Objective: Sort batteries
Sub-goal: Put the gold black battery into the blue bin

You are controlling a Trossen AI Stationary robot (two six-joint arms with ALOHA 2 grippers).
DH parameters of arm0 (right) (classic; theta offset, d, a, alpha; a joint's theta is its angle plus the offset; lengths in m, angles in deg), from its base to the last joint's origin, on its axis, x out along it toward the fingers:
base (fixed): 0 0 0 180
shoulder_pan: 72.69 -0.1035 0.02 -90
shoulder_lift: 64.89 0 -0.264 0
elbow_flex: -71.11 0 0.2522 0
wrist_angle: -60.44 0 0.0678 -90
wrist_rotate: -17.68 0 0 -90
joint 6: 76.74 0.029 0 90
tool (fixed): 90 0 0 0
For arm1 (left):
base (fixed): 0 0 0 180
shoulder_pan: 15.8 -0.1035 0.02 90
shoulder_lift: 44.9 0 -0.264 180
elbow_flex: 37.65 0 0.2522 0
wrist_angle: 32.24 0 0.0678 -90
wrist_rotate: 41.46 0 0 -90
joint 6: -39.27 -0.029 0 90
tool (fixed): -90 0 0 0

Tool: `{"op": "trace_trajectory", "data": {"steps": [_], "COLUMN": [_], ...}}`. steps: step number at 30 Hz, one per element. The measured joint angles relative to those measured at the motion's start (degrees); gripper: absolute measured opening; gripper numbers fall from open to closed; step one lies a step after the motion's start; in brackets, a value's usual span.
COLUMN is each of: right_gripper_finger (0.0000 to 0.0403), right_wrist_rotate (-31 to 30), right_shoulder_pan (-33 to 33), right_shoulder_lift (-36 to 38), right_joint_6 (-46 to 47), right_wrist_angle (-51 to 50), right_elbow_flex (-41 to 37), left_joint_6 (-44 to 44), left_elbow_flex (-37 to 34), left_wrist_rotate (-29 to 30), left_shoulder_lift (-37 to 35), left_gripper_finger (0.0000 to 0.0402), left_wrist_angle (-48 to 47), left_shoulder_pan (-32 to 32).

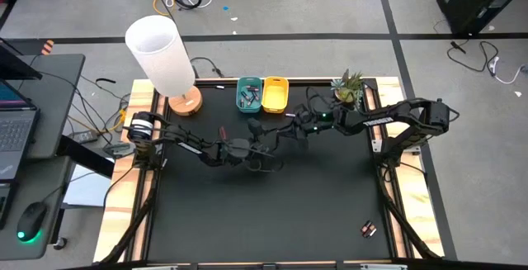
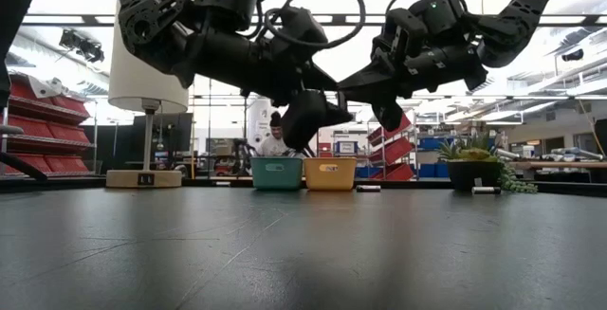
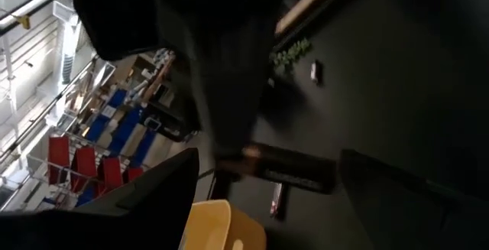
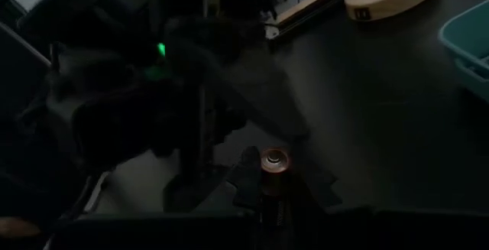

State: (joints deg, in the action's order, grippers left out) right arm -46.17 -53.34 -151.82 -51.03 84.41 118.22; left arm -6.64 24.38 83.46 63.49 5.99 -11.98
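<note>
Both grippers meet in the air over the middle of the black table. My right gripper is shut on a black battery with a copper-orange end. My left gripper is open. Its two fingers stand on either side of that battery, apart from it. In the high view the left gripper comes from the left and the right gripper from the right. Loose batteries lie at the near right. The teal bin and the yellow bin stand at the far edge. My right gripper pinches the battery between its two fingers, just behind the copper-orange end, which sticks out past the fingertips. In the left wrist view a right finger meets the battery at that end. The battery hangs clear of the table.
A white lamp on a wooden foot stands at the far left and a potted plant at the far right. Single batteries lie near the far edge. A person shows in the room behind the bins.
</note>
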Motion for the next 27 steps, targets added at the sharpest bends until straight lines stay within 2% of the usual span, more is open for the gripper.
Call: {"op": "trace_trajectory", "data": {"steps": [17, 27], "right_gripper_finger": [0.0037, 0.0037], "right_wrist_rotate": [-0.4, 2.0], "right_shoulder_pan": [-0.3, -0.5], "right_shoulder_lift": [0.0, 0.0], "right_joint_6": [-1.2, -0.4], "right_wrist_angle": [-0.1, -0.3], "right_elbow_flex": [0.0, 0.0], "left_joint_6": [1.6, -4.6], "left_elbow_flex": [0.0, -0.1], "left_wrist_rotate": [-4.8, -4.8], "left_shoulder_lift": [0.0, 0.0], "left_gripper_finger": [0.0320, 0.0270], "left_wrist_angle": [0.4, -0.6], "left_shoulder_pan": [-0.4, -0.7]}}
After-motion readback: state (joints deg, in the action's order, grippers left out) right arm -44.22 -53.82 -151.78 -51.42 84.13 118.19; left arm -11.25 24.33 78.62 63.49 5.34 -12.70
